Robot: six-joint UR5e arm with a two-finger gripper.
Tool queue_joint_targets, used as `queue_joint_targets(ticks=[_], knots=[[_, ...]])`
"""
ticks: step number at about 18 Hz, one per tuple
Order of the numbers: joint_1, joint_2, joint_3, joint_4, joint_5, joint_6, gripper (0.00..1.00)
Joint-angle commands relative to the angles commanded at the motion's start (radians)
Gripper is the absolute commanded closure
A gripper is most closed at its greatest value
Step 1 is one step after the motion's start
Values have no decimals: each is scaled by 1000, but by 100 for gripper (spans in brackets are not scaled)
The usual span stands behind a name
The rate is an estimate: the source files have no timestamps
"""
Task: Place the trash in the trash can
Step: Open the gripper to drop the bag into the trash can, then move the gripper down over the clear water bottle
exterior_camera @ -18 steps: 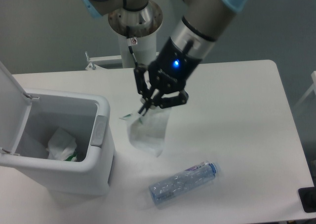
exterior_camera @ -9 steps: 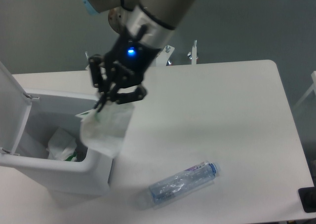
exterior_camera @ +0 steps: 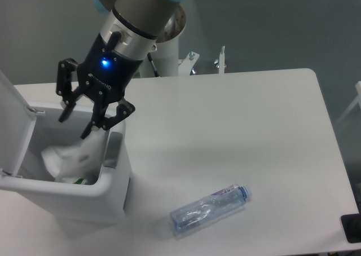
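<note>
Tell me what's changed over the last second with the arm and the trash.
The gripper carried the plastic wrapper left from the table to over the open trash can, then opened; the wrapper is now dropping into the bin. The plastic bottle lies where it was on the table.

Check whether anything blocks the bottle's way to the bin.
Nothing visible does: the bottle lies on bare table, the trash can stands to its left with its lid up, and the open pincer hangs above the bin.
</note>
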Motion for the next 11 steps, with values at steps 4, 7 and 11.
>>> queue_joint_targets(ticks=[4, 7, 11], knots=[[60, -57, -14, 161, 6, 2, 0], [121, -116, -9, 207, 9, 14, 0], [156, -189, -3, 224, 95, 110, 0]])
